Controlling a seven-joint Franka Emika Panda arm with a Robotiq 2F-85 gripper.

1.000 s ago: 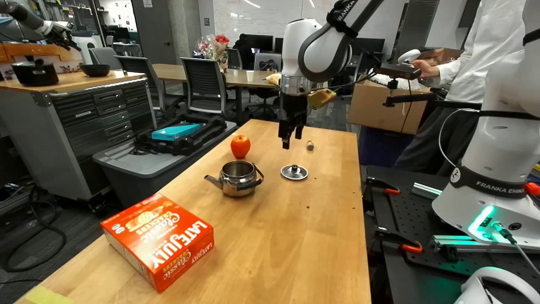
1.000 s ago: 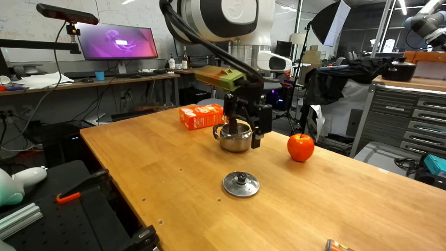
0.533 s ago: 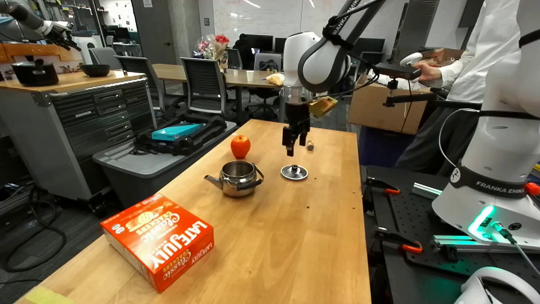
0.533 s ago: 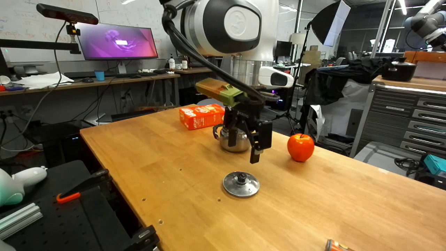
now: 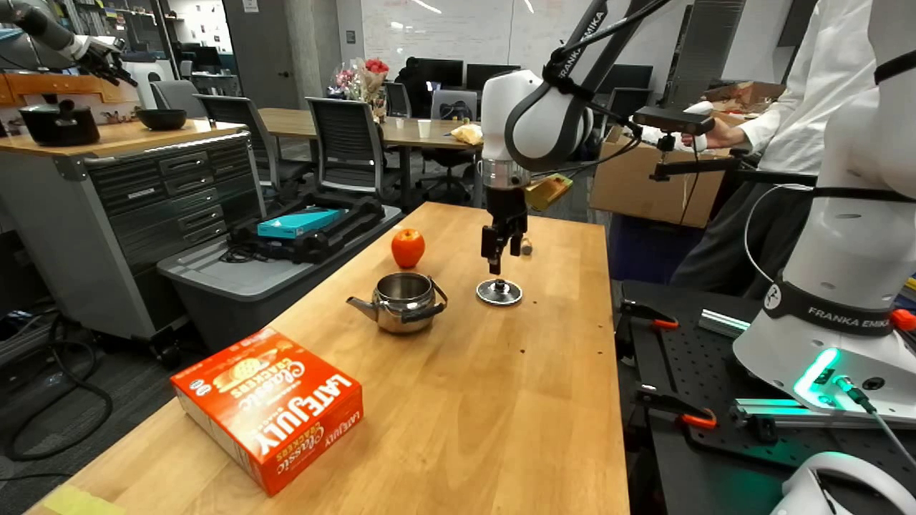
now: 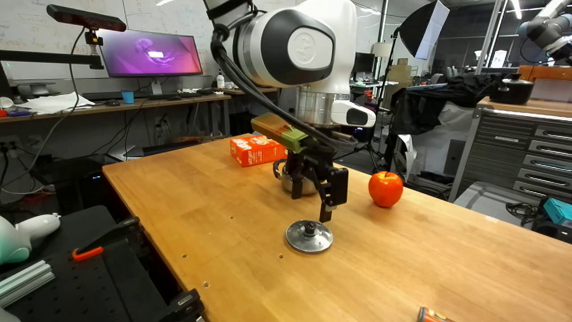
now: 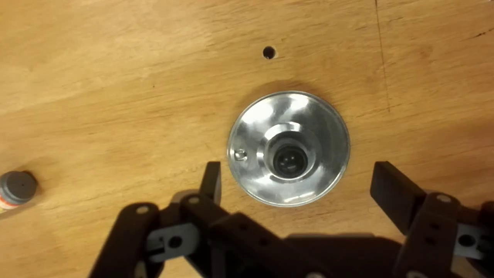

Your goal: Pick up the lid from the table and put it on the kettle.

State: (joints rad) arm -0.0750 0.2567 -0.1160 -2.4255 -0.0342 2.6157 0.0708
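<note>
Both exterior views: tool (image 6: 311,208) lower, nearer lid (image 6: 309,240)

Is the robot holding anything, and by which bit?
Nothing: the gripper is open, and the kettle lid lies on the table, its black knob untouched.

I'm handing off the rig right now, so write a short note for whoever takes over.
Gripper: open, holding nothing, poised over the lid.
Lid: flat on the table, knob up.
Kettle: upright on the table, top uncovered.
Done: gripper over the lid; nothing grasped yet.
Left: likely lower, close on the knob, lift, then set the lid on the kettle.
</note>
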